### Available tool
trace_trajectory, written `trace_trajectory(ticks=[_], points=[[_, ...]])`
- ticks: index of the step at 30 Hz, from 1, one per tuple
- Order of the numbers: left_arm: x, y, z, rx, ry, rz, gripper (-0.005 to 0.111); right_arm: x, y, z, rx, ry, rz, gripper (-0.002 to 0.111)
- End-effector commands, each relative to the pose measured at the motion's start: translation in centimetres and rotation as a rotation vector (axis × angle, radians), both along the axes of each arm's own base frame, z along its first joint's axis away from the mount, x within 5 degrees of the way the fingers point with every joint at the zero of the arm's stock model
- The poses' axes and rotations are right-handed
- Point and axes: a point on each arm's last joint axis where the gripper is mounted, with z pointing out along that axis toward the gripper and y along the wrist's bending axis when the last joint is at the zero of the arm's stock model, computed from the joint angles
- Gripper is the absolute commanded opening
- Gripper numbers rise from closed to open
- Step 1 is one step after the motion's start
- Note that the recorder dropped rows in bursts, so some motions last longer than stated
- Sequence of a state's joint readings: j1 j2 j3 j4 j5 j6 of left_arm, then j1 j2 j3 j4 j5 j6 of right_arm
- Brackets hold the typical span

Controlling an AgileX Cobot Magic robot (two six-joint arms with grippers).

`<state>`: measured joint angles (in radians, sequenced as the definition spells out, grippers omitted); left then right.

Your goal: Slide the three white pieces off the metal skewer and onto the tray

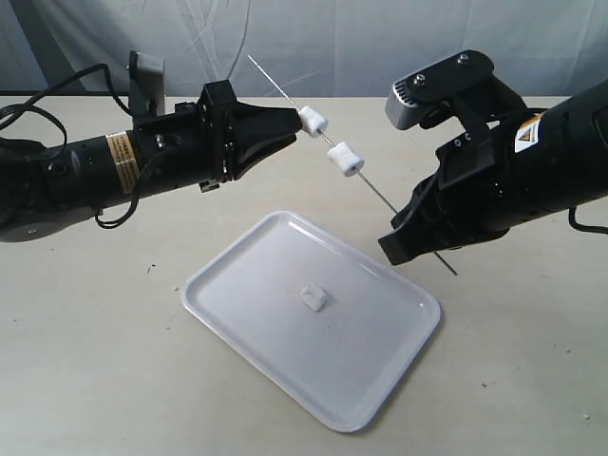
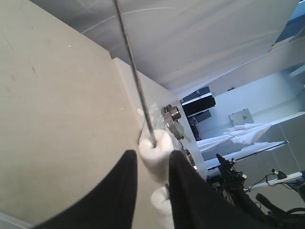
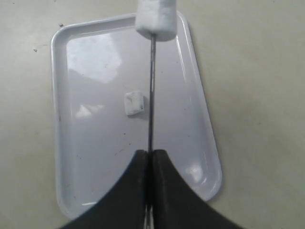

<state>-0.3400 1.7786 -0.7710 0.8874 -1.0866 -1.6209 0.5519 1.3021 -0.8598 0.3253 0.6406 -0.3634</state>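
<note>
The metal skewer slants in the air above the tray. My right gripper is shut on its lower end, with the rod pinched between the jaws. Two white pieces are threaded on the skewer. The upper piece sits between the fingertips of my left gripper, which close on its sides. The lower piece hangs free on the rod. A third white piece lies loose on the tray near its middle.
The tray's rim lies diagonally on a beige tabletop. A pale cloth backdrop hangs behind. Both black arms reach in over the table from the sides, above the tray's far corners.
</note>
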Motion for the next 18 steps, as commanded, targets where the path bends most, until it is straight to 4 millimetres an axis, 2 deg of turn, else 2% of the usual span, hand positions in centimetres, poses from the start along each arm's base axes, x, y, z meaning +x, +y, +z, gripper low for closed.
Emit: trace_trajectory(ticks=[1, 12, 15, 18], points=[[0.17, -0.02, 0.27, -0.026, -0.005, 0.009, 0.024, 0.06, 0.00, 0.09, 0.005, -0.007, 0.003, -0.001], [0.19, 0.00, 0.29, -0.028, -0.004, 0.012, 0.022, -0.12, 0.28, 0.17, 0.028, -0.003, 0.037, -0.001], [0.19, 0.00, 0.29, -0.028, -0.004, 0.012, 0.016, -0.12, 0.28, 0.17, 0.028, -0.003, 0.037, -0.001], [0.17, -0.01, 0.30, -0.029, -0.005, 0.010, 0.005, -0.13, 0.28, 0.17, 0.027, -0.004, 0.039, -0.001]])
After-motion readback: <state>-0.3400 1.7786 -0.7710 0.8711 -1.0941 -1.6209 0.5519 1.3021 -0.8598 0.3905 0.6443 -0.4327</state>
